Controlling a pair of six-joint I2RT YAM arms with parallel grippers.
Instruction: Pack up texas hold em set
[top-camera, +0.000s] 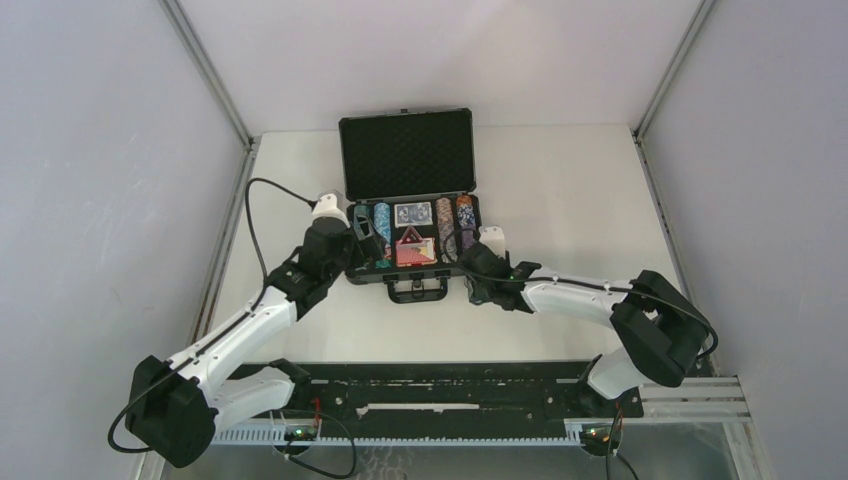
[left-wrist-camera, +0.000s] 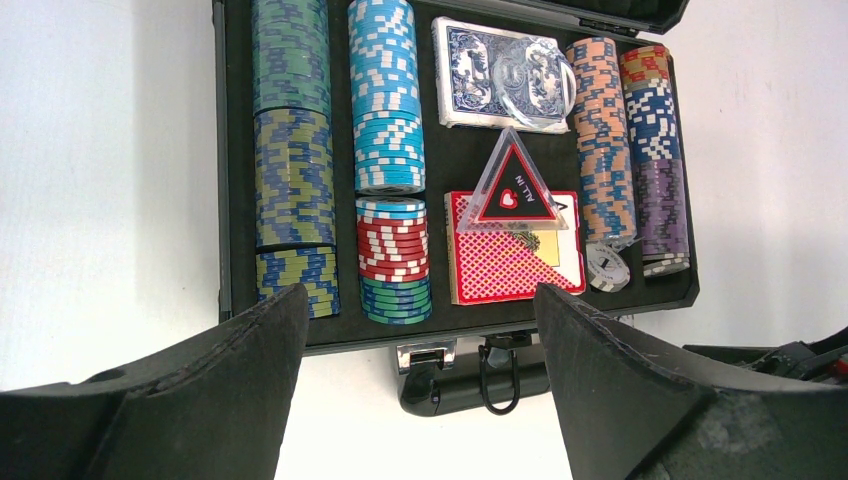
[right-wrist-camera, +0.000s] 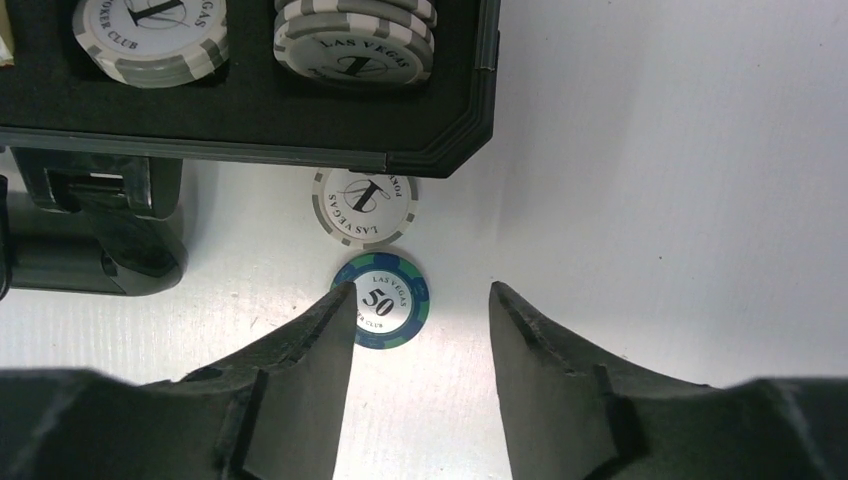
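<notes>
One black hard briefcase (top-camera: 406, 152), open on the white table (right-wrist-camera: 650, 200), lid upright on its far side with egg-crate foam inside.

In its foam tray:
- four chip rows (left-wrist-camera: 292, 150) lying edge-on, striped rims; the two left rows run green, blue-yellow, cyan and red, the two right rows orange, navy and purple
- two card decks in the middle: blue deck (left-wrist-camera: 470, 85) at the lid end, red deck (left-wrist-camera: 500, 265) at the handle end
- one clear triangular button (left-wrist-camera: 514, 190) with a red and black face, propped over the red deck's far edge
- one clear round button (left-wrist-camera: 535, 75) lying on the blue deck

Two loose chips lie flat on the table just outside the briefcase's near right corner: a grey-white chip (right-wrist-camera: 363, 205), then a blue-green "50" chip (right-wrist-camera: 381, 300) just nearer.

Left gripper (left-wrist-camera: 420, 305): at the briefcase's near edge, left of the handle (left-wrist-camera: 470, 385), jaws spread wide, nothing held.

Right gripper (right-wrist-camera: 421, 295): by that near right corner, jaws partly spread and holding nothing; the "50" chip sits just beyond one fingertip, its near edge hidden behind it.
</notes>
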